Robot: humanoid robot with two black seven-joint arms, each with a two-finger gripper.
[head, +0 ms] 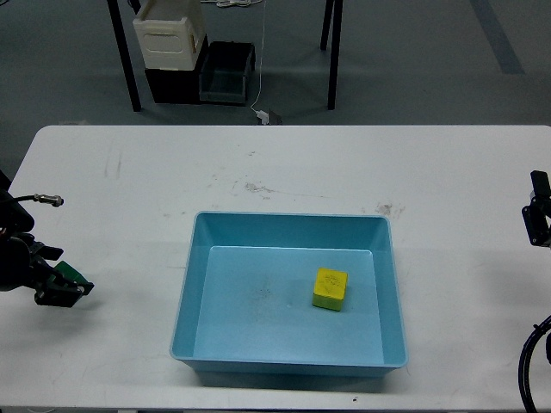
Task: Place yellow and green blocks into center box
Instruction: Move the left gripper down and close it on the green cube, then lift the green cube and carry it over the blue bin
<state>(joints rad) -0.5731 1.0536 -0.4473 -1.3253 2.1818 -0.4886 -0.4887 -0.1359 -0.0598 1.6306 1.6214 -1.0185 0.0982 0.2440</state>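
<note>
A yellow block lies inside the light blue center box, right of its middle. A green block is at the table's left edge, mostly covered by my left gripper, whose dark fingers sit around it and look shut on it. I cannot tell whether the block is off the table. My right gripper is at the far right edge, away from the box. It is dark and cut off by the view's edge, so its fingers cannot be told apart.
The white table has scuff marks behind the box. Beyond the table, on the floor, stand a cream crate, a dark bin and black frame legs. A black cable loops at the lower right.
</note>
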